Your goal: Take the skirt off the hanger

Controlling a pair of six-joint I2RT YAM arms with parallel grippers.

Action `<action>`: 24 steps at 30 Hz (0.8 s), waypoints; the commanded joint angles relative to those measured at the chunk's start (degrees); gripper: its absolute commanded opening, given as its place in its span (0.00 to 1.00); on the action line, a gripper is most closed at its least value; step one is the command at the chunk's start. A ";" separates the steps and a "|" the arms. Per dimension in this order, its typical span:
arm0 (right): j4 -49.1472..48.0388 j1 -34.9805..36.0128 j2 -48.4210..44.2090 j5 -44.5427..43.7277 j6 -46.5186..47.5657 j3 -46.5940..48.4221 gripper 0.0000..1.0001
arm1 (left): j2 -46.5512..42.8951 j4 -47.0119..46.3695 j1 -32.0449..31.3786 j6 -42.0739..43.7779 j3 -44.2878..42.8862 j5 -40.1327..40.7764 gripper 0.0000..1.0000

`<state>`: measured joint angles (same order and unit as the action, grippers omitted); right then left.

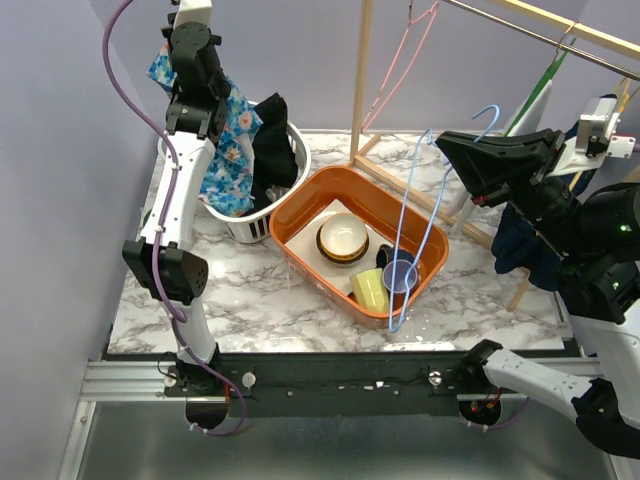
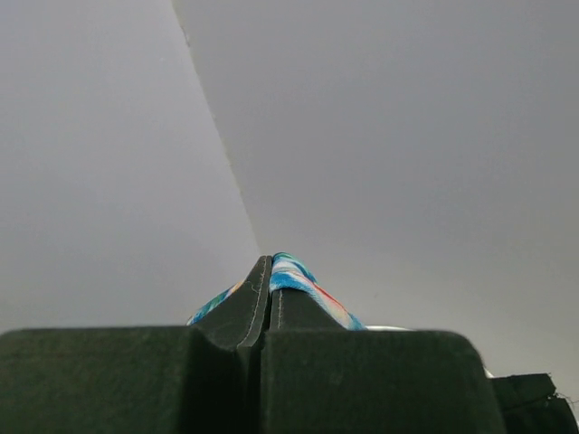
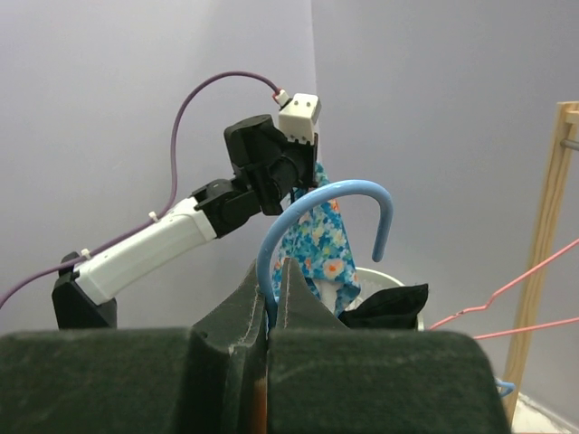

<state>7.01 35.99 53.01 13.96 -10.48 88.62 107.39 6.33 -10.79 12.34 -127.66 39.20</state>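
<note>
Wrist views: left gripper (image 2: 270, 271) clamps skirt (image 2: 295, 277) shut; right gripper (image 3: 274, 271) clamps hanger (image 3: 348, 184). Risk: thin pinch may slip, dropping skirt.

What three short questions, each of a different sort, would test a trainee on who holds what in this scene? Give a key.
1. Which thing does the right hand grip?
A. the blue hanger
B. a yellow cup
C. the pink hanger
2. True or false: the floral skirt is draped on the blue hanger.
3. Fill in: the left hand holds the floral skirt up over the white ____.

Key:
1. A.
2. False: the blue hanger hangs bare.
3. basket.
</note>
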 commanded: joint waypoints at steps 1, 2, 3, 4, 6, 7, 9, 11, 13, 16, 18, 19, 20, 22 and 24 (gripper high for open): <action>-1.38 -0.13 0.95 1.78 -0.33 -0.82 0.01 | -0.61 -9.31 0.68 -2.05 0.39 -7.90 0.00; -1.47 -0.13 1.04 1.95 -0.50 -0.82 0.01 | -0.26 -8.53 0.68 -3.53 0.30 -8.43 0.00; -1.47 -0.13 1.13 1.69 -0.68 -0.90 0.01 | -0.08 -7.31 0.77 -4.85 0.39 -9.22 0.00; -1.64 -0.13 1.21 1.60 -1.03 -0.99 0.01 | -0.51 -4.68 0.77 -6.09 2.57 -8.88 0.00; -2.26 -0.13 1.04 1.51 -1.30 -1.95 0.01 | -3.22 -3.26 0.77 -12.55 7.74 -8.00 0.00; -3.04 -0.13 1.04 1.43 -1.64 -2.48 0.01 | -4.46 -3.34 0.77 -15.30 15.43 -8.09 0.00; -3.40 -0.13 0.95 1.08 -1.91 -3.10 0.01 | -7.27 -3.60 0.77 -20.83 22.77 -8.52 0.00; -3.05 -0.13 1.21 0.99 -2.00 -3.28 0.01 | -7.46 -0.72 0.85 -24.45 29.64 -6.78 0.00; -2.35 -0.13 1.65 1.16 -2.09 -3.01 0.01 | -5.89 4.62 1.03 -28.40 32.11 -7.03 0.00; -1.56 -0.13 1.74 1.51 -2.09 -2.57 0.01 | -2.37 11.04 1.38 -30.79 31.07 -11.59 0.02; -0.68 -0.04 1.74 0.64 -2.00 -2.05 0.01 | -0.01 13.70 1.47 -31.06 29.58 -14.92 0.24; -0.24 -0.13 1.65 -0.06 -2.09 -1.87 0.01 | 0.53 17.02 1.47 -31.06 27.31 -15.90 0.36; 0.63 -0.13 1.57 -0.68 -2.09 -1.78 0.01 | 1.14 18.62 1.47 -31.15 25.98 -16.34 0.54; 1.43 -0.13 1.48 -2.26 -2.09 -1.69 0.01 | 1.50 22.65 1.47 -31.15 22.47 -18.45 0.68; 1.96 -0.13 1.48 -3.40 -2.17 -2.22 0.01 | 0.63 25.04 1.47 -30.80 20.09 -19.07 0.84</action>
<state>6.76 35.99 54.85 13.87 -12.01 85.76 110.08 22.98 -9.69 -16.29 -100.33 24.84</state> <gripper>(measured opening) 0.050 0.682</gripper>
